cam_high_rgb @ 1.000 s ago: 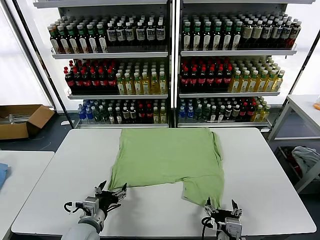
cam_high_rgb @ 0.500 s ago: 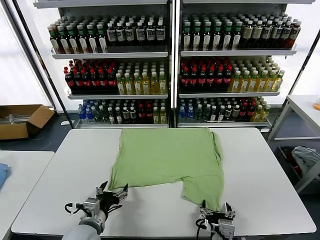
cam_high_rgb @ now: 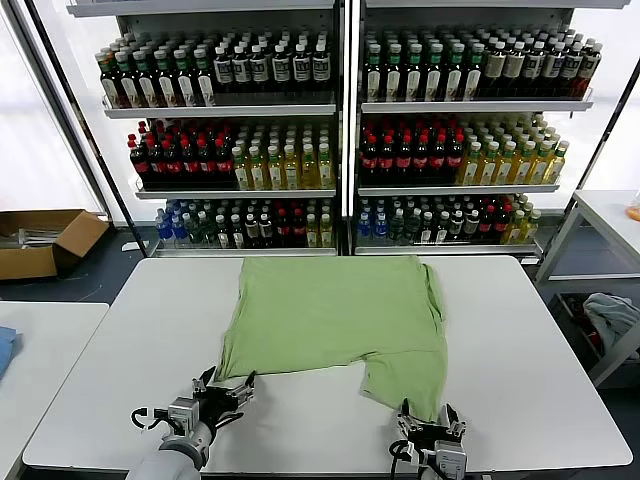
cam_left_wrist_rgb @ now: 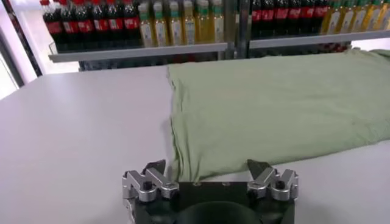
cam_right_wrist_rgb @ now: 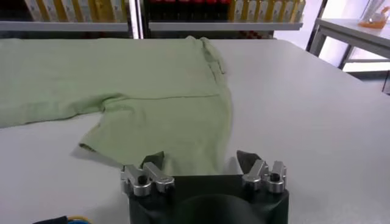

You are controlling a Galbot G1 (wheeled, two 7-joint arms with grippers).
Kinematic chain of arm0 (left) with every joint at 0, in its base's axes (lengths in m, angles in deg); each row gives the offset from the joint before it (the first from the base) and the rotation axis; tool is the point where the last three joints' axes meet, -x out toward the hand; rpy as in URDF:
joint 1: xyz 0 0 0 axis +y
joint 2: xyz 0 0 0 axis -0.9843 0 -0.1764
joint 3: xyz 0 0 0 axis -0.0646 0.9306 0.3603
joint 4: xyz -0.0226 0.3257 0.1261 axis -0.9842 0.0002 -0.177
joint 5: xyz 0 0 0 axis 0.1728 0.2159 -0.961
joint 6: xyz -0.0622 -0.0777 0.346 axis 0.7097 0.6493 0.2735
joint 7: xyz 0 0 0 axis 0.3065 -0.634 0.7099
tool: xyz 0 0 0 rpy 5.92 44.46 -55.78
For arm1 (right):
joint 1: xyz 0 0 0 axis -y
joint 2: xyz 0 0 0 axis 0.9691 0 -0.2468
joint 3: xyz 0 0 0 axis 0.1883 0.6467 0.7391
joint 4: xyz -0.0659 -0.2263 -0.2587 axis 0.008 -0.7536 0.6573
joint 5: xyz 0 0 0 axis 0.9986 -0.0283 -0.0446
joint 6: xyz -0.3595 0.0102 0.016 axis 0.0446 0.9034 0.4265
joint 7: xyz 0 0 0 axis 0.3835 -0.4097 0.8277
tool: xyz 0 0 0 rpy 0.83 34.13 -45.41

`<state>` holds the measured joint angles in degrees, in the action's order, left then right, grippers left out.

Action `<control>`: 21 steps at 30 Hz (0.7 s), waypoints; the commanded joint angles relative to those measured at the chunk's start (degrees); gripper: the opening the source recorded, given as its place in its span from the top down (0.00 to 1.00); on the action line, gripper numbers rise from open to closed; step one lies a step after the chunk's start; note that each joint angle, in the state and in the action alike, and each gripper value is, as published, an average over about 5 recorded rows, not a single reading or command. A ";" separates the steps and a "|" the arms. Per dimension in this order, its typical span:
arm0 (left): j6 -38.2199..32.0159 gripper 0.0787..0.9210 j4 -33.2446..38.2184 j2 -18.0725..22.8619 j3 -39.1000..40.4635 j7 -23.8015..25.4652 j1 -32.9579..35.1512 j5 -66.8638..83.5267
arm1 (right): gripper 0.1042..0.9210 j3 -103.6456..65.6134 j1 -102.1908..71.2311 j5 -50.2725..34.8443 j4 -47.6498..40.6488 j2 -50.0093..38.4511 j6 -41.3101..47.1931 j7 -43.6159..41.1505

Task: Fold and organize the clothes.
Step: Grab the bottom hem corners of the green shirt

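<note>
The clothes, a light green shirt (cam_high_rgb: pixel 330 310), lie spread flat on the white table (cam_high_rgb: pixel 520 350), with a sleeve part hanging toward the near right. My left gripper (cam_high_rgb: pixel 227 385) sits low at the shirt's near-left corner. In the left wrist view the left gripper (cam_left_wrist_rgb: pixel 206 167) is open, with that corner of the shirt (cam_left_wrist_rgb: pixel 274 103) lying between its fingers. My right gripper (cam_high_rgb: pixel 427 418) is at the near-right flap's edge. The right wrist view shows the right gripper (cam_right_wrist_rgb: pixel 200 158) open, straddling the edge of the shirt (cam_right_wrist_rgb: pixel 122 79). Collar, buttons and print are hidden.
Shelves of bottles (cam_high_rgb: pixel 340 130) stand behind the table. A cardboard box (cam_high_rgb: pixel 45 240) lies on the floor at the left. A side table with a blue cloth (cam_high_rgb: pixel 5 350) is near left. A cloth bundle (cam_high_rgb: pixel 612 315) rests under the right-hand table.
Both grippers have sunk lower at the shirt's near edge, the right one also shifting a little left. Their fingers stand slightly narrower than before.
</note>
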<state>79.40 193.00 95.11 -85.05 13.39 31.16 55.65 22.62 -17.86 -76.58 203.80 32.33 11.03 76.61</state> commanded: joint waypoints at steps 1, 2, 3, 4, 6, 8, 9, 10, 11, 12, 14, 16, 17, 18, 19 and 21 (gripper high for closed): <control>0.26 0.28 -1.06 0.03 0.05 0.12 0.28 0.13 | 0.42 0.01 -0.07 -0.15 -0.40 0.02 -0.07 0.05; 0.29 0.31 -1.05 0.04 0.02 0.13 0.33 0.22 | 0.45 -0.02 -0.07 -0.22 -0.32 -0.04 -0.10 0.08; 0.30 0.35 -1.06 0.07 0.00 0.14 0.38 0.30 | 0.48 -0.06 -0.08 -0.31 -0.24 -0.10 -0.12 0.11; 0.31 0.38 -1.07 0.11 -0.02 0.17 0.43 0.37 | 0.53 -0.09 -0.08 -0.39 -0.12 -0.15 -0.14 0.13; 0.29 0.45 -1.08 0.22 -0.02 0.27 0.57 0.46 | 0.59 -0.13 -0.08 -0.53 0.15 -0.26 -0.15 0.12; 0.29 0.51 -1.05 0.34 0.02 0.37 0.70 0.46 | 0.66 -0.17 -0.08 -0.59 0.37 -0.38 -0.14 0.07; 0.29 0.55 -1.04 0.41 0.04 0.40 0.74 0.46 | 0.70 -0.19 -0.08 -0.61 0.42 -0.43 -0.14 0.04; 0.30 0.58 -1.03 0.47 0.05 0.42 0.75 0.45 | 0.74 -0.23 -0.10 -0.63 0.46 -0.49 -0.14 0.01; 0.30 0.61 -1.04 0.52 0.05 0.45 0.76 0.45 | 0.77 -0.28 -0.13 -0.65 0.48 -0.55 -0.15 -0.03; 0.30 0.66 -1.07 0.56 0.04 0.47 0.77 0.44 | 0.80 -0.33 -0.18 -0.66 0.49 -0.62 -0.18 -0.07; 0.27 0.72 -1.16 0.58 0.01 0.56 0.83 0.41 | 0.88 -0.50 -0.37 -0.74 0.59 -0.82 -0.27 -0.19; 0.14 0.79 -1.30 0.55 -0.05 0.69 0.89 0.40 | 0.94 -0.71 -0.64 -0.89 0.76 -1.11 -0.40 -0.32; -0.03 0.82 -1.40 0.54 -0.10 0.76 0.91 0.41 | 0.97 -0.87 -0.81 -0.99 0.85 -1.30 -0.48 -0.42; -0.25 0.86 -1.50 0.55 -0.16 0.81 0.90 0.44 | 0.98 -1.05 -0.97 -1.09 0.91 -1.48 -0.56 -0.54; -0.54 0.89 -1.58 0.57 -0.22 0.83 0.88 0.47 | 0.99 -1.23 -1.09 -1.16 0.93 -1.64 -0.66 -0.71; -1.45 0.95 -1.52 0.62 -0.26 0.75 0.89 0.42 | 0.99 -1.58 -1.24 -1.21 1.01 -1.93 -1.01 -1.20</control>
<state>79.11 191.95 95.59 -85.26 14.23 31.94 56.13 21.30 -18.88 -77.68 204.61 30.73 10.15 75.60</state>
